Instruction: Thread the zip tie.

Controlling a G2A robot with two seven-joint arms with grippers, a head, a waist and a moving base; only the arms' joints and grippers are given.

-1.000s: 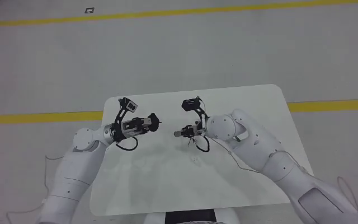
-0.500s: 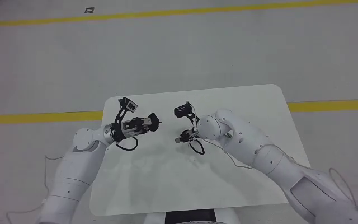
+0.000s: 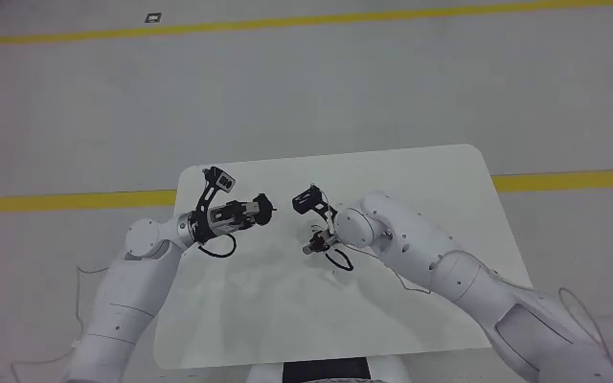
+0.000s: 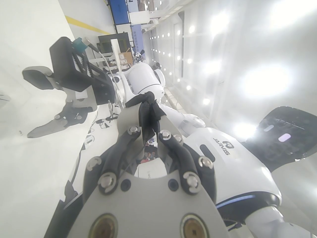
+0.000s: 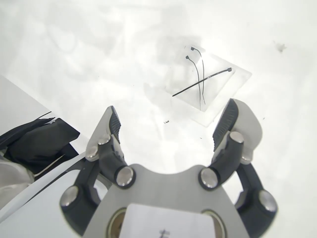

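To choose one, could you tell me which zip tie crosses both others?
The straight zip tie; it runs slantwise across the two curved ones.

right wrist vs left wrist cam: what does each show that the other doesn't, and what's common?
Right wrist: three zip ties lying crossed on a clear sheet, ahead of the open right claw.
Left wrist: the left claw closed on a dark wad; I can't tell what the wad is. Ceiling lights behind it.
Both: the white table and the right claw, open. The left wrist view sees that claw from the side, farther off.
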